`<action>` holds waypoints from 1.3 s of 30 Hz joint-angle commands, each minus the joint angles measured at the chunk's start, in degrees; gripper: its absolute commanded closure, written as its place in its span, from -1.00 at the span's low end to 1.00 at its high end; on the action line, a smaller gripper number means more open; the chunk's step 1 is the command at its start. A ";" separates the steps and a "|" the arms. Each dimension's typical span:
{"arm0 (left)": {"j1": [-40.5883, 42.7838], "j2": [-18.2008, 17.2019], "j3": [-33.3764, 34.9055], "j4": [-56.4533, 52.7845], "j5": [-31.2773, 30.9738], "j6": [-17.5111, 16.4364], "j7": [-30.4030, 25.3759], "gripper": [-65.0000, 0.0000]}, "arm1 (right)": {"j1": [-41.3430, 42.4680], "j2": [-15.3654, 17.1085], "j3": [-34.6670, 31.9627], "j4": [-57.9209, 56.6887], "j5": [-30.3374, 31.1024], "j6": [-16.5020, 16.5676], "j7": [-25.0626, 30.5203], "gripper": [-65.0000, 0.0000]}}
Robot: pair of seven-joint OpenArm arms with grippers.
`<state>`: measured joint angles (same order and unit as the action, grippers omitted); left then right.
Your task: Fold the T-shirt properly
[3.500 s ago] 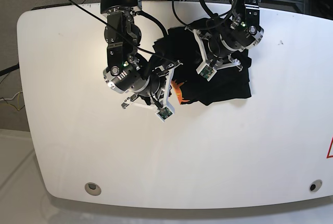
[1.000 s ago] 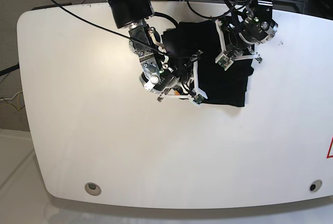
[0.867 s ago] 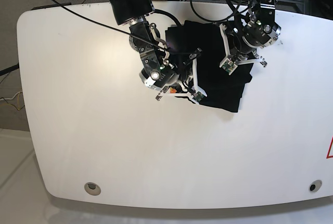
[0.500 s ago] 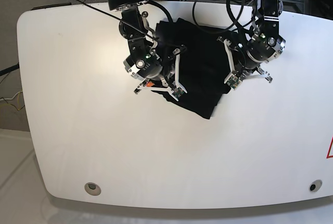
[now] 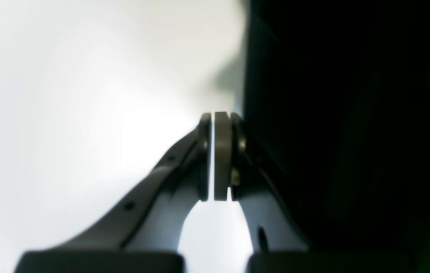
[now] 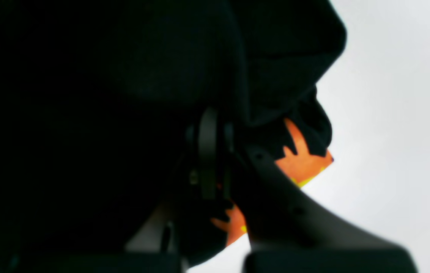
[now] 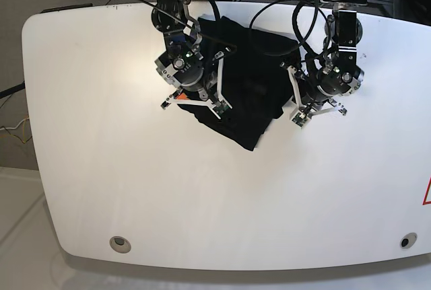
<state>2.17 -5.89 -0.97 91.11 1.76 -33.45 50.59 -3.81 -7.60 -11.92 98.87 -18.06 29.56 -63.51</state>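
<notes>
The black T-shirt (image 7: pixel 249 85) lies crumpled at the back middle of the white table (image 7: pixel 101 169), between my two arms. In the right wrist view my right gripper (image 6: pixel 209 151) is shut on the T-shirt (image 6: pixel 104 94). Black cloth drapes over its fingers, and the orange jagged print (image 6: pixel 302 163) shows just beside them. My left gripper (image 5: pixel 213 151) is shut with its pads together and no cloth visible between them. The T-shirt (image 5: pixel 351 132) hangs against the outer side of its right finger. In the base view the right arm (image 7: pixel 192 75) sits over the shirt's left edge and the left arm (image 7: pixel 330 81) just off its right edge.
Black cables (image 7: pixel 283 14) loop over the shirt's far side from the arm mounts. Two round holes (image 7: pixel 120 242) mark the table's near corners. A red mark (image 7: pixel 427 192) sits at the right edge.
The right arm has swung back and left, pulling the shirt's left part with it. The left arm has moved nearer and right. The shirt's near corner has shifted left.
</notes>
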 commanded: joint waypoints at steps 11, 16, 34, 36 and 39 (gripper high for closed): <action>-1.78 -0.40 4.09 7.57 0.13 -0.09 -0.70 1.00 | 1.92 -1.06 0.10 4.29 -0.26 0.37 -3.00 1.00; -3.19 -2.33 4.01 13.46 0.22 -0.09 -0.52 1.00 | 3.51 -1.40 0.10 6.58 -0.26 0.37 -4.06 1.00; 0.07 -1.89 4.01 20.05 -1.54 -0.26 6.95 1.00 | 10.01 -1.40 0.10 7.28 -0.26 -0.07 -5.81 1.00; 1.74 -0.66 4.09 20.14 -3.03 -0.26 7.30 1.00 | 10.28 -1.40 0.10 6.58 -0.26 -1.47 -5.81 1.00; 3.67 0.40 4.09 20.14 -5.41 -0.26 7.74 1.00 | 11.15 -1.40 0.10 4.73 -0.18 -3.50 -5.81 1.00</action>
<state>5.72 -6.15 3.16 110.00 -1.63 -33.71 59.53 5.65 -8.75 -11.70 104.01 -17.91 26.87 -69.87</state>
